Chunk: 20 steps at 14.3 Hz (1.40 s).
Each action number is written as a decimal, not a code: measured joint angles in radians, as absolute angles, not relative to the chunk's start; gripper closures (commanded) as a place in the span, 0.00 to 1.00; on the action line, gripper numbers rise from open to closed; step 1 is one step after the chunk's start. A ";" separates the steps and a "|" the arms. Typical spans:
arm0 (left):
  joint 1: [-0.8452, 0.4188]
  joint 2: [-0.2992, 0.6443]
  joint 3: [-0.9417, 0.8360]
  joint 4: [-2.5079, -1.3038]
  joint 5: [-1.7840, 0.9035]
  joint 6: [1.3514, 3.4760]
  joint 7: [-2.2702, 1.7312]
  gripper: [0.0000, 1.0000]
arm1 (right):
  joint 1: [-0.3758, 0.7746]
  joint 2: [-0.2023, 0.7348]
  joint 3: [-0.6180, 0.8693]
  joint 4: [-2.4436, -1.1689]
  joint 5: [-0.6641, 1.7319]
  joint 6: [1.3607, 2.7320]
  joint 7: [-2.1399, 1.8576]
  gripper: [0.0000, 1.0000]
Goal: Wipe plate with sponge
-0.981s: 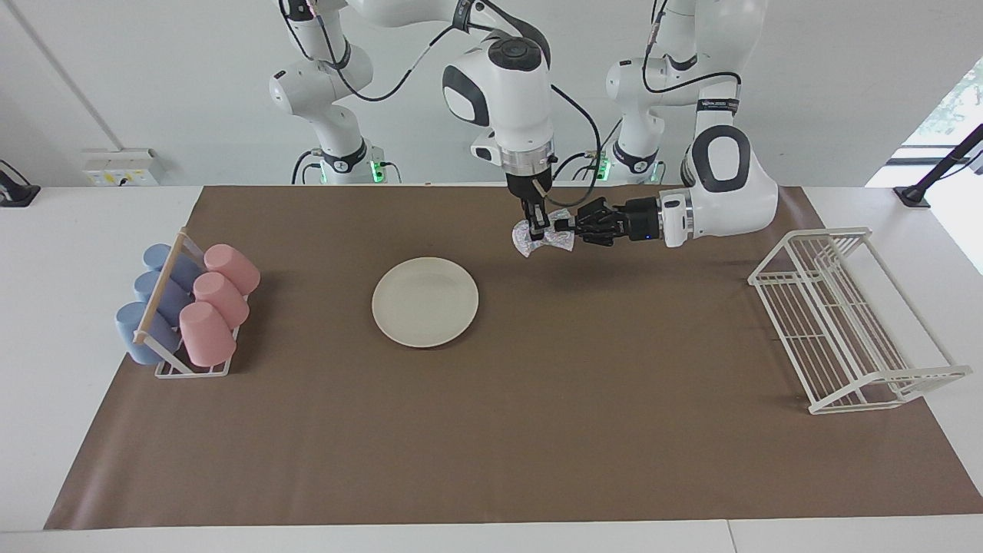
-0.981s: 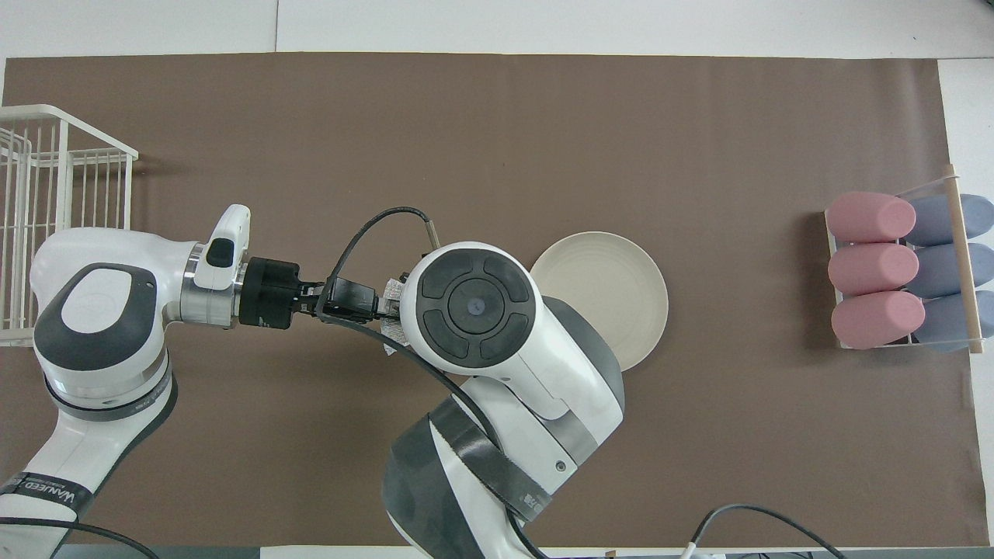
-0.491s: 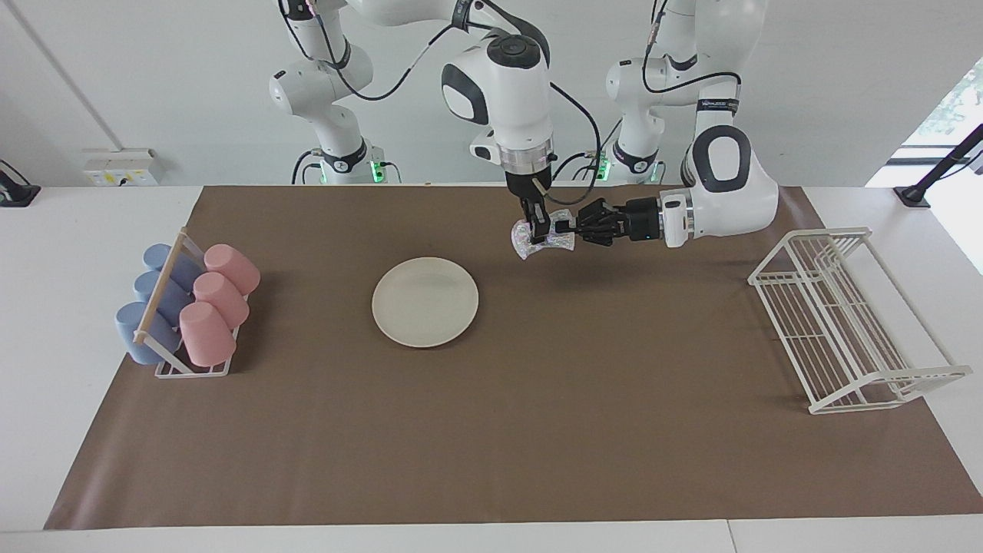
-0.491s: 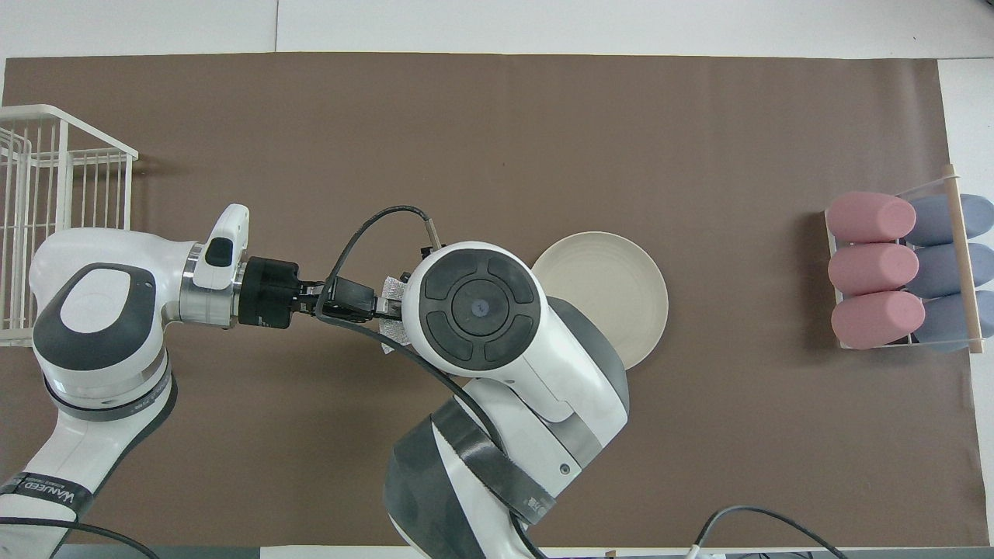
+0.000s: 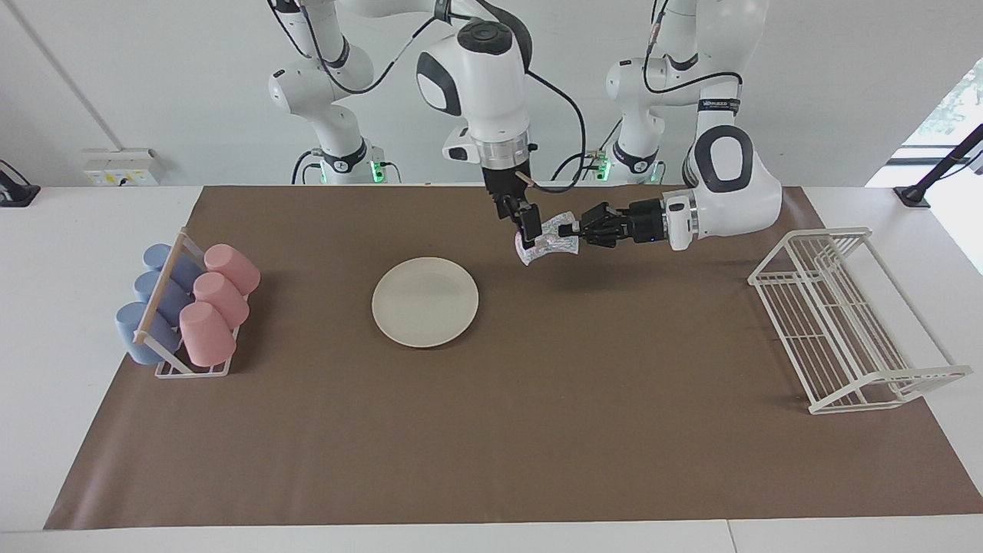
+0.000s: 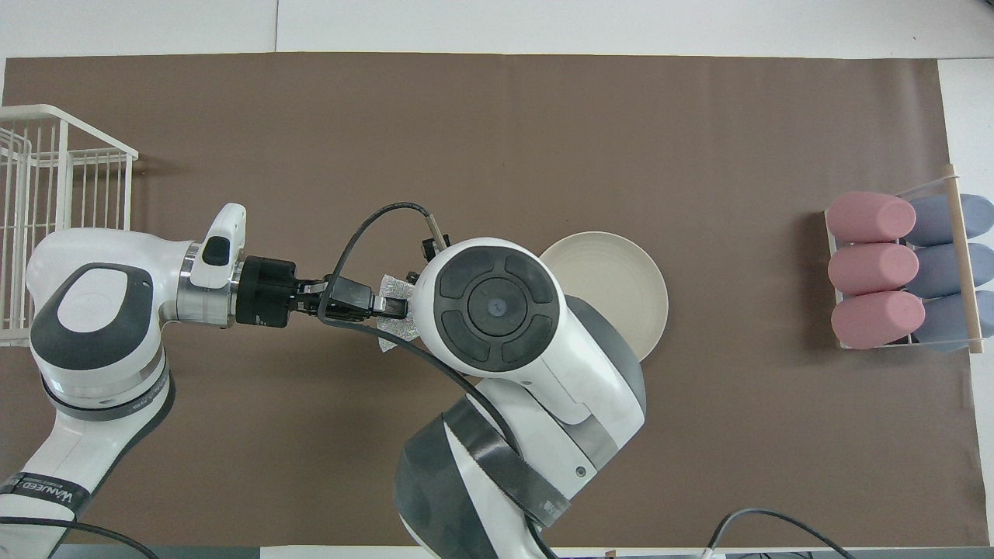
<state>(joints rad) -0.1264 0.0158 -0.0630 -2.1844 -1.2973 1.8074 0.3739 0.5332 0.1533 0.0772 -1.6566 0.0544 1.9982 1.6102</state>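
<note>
The cream-white plate [image 5: 425, 301] lies flat on the brown mat; it also shows in the overhead view [image 6: 625, 283], partly covered by the right arm. The silvery sponge [image 5: 551, 246] hangs in the air over bare mat, beside the plate toward the left arm's end. My right gripper [image 5: 528, 233] points down and is open at one end of the sponge. My left gripper [image 5: 570, 228] reaches in level and pinches the other end. In the overhead view the sponge [image 6: 397, 291] shows at the left gripper [image 6: 386, 305]; the right gripper is hidden under its own wrist.
A rack of pink and blue cups [image 5: 188, 303] stands at the right arm's end of the mat, also in the overhead view [image 6: 901, 268]. A white wire dish rack [image 5: 845, 322] stands at the left arm's end, also in the overhead view [image 6: 46, 194].
The right arm has swung and tilted toward its own end of the table, so its gripper now sits at the sponge's end instead of its middle. The left gripper has barely moved.
</note>
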 measured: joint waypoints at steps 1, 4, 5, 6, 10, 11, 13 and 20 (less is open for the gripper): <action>-0.127 0.013 -0.065 -2.178 -1.267 1.824 0.349 1.00 | 0.498 0.125 0.077 -1.679 0.054 1.997 1.501 0.00; -0.128 0.006 -0.066 -2.121 -1.106 1.838 0.220 1.00 | 0.392 0.031 0.074 -1.742 0.054 1.923 1.157 0.00; -0.134 0.005 -0.067 -2.097 -1.051 1.842 0.170 1.00 | 0.351 0.003 0.073 -1.752 0.054 1.870 1.051 0.00; -0.147 0.005 -0.067 -2.070 -0.983 1.853 0.106 1.00 | 0.310 -0.021 0.073 -1.759 0.054 1.813 0.947 0.00; -0.255 0.006 -0.069 -1.980 -0.650 1.893 -0.185 1.00 | 0.162 -0.068 0.069 -1.768 0.054 1.615 0.586 0.00; -0.282 0.008 -0.070 -1.963 -0.561 1.893 -0.255 1.00 | 0.131 -0.075 0.069 -1.768 0.054 1.598 0.507 0.00; -0.332 0.014 -0.071 -1.936 -0.391 1.886 -0.367 1.00 | 0.065 -0.086 0.068 -1.769 0.054 1.576 0.342 0.00; -0.395 0.039 -0.072 -1.818 0.052 1.607 -0.468 1.00 | -0.045 -0.087 0.072 -1.777 0.054 1.603 0.089 0.00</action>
